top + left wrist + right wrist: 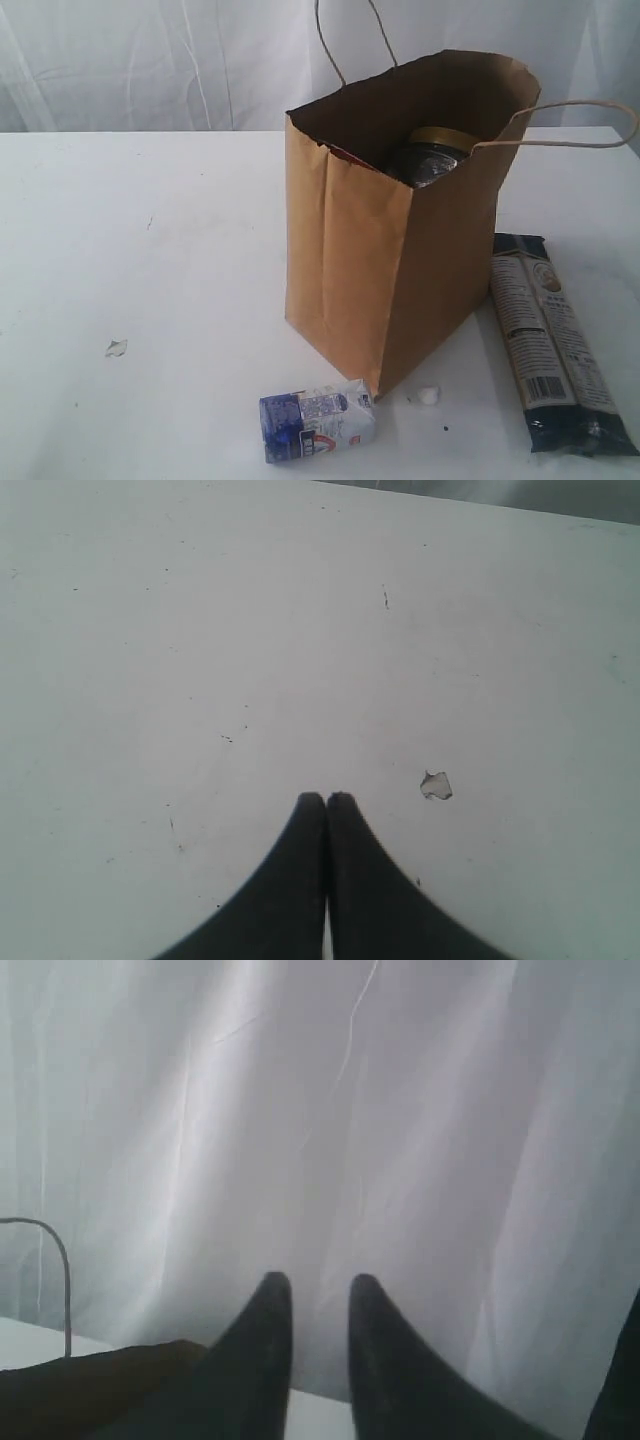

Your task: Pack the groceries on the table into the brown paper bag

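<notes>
Your small blue-white carton (317,420) lies on its side on the tabletop (130,250), just in front of the brown paper bag (370,270), at its near corner. The bag stands upright with one loop handle up and the other sticking out to the right, and the clear jar with olive-gold lid (435,155) sits tilted inside its mouth. To the bag's right, the long dark-blue-and-cream packet (553,345) lies flat. Your left hand (327,800) is clenched on nothing, hovering by a small white flake (435,785) left of the bag. Your right hand (320,1295) is released and empty, fingers apart, facing the white curtain (450,1110) behind the bag.
</notes>
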Robot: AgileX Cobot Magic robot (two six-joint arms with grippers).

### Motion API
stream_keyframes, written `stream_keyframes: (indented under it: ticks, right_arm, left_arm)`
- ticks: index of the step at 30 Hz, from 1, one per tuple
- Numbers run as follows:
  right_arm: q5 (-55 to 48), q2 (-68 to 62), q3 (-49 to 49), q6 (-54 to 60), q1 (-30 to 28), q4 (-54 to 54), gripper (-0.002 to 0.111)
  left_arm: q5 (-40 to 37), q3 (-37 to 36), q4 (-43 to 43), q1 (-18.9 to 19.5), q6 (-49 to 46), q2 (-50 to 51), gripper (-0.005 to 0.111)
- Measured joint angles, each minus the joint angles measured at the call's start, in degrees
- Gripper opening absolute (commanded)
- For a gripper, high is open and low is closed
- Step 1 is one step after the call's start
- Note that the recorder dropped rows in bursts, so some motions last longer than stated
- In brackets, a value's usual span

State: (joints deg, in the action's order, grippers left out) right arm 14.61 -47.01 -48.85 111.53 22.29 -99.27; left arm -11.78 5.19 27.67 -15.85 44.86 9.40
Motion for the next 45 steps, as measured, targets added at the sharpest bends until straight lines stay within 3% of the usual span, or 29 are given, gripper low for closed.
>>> stream_keyframes:
  ticks: [1, 4, 11, 14, 16, 19, 20, 23, 29, 37, 45]
  right_arm:
    - [0.0, 1.24, 0.45, 0.92, 0.0, -0.1, 0.0]
    - [-0.76, 7.26, 3.87, 3.06, 0.0, -0.52, 0.0]
    - [-13.65, 12.84, 12.96, 2.04, 0.0, -0.04, 0.0]
    - [-18.75, 14.09, 16.53, -18.32, 0.0, 8.12, 0.0]
    - [-23.0, 14.85, 18.22, -38.32, 0.0, 17.1, 0.0]
    - [-32.35, 15.22, 19.58, -68.5, 0.0, 35.38, 0.0]
    - [-41.54, 15.22, 19.95, -83.19, 0.0, 47.92, 0.0]
    - [-55.82, 14.91, 20.07, -93.77, 0.0, 61.94, 0.0]
    - [-67.11, 9.48, 19.27, -99.58, 0.0, 77.44, 0.0]
    - [-62.4, -14.44, 15.51, -89.69, 0.0, 79.01, 0.002]
    - [-49.36, -31.89, 11.54, -79.16, 1.92, 78.18, 0.041]
  left_arm:
    - [0.0, 0.0, 0.0, 0.0, 0.0, 0.0, 0.0]
    - [0.0, 0.0, 0.0, 0.0, 0.0, 0.0, 0.0]
    - [0.0, 0.0, 0.0, 0.0, 0.0, 0.0, 0.0]
    - [0.0, 0.0, 0.0, 0.0, 0.0, 0.0, 0.0]
    - [0.0, 0.0, 0.0, 0.0, 0.0, 0.0, 0.0]
    - [0.0, 0.0, 0.0, 0.0, 0.0, 0.0, 0.0]
    - [0.0, 0.0, 0.0, 0.0, 0.0, 0.0, 0.0]
    - [0.0, 0.0, 0.0, 0.0, 0.0, 0.0, 0.0]
    - [0.0, 0.0, 0.0, 0.0, 0.0, 0.0, 0.0]
    - [0.0, 0.0, 0.0, 0.0, 0.0, 0.0, 0.0]
    - [0.0, 0.0, 0.0, 0.0, 0.0, 0.0, 0.0]
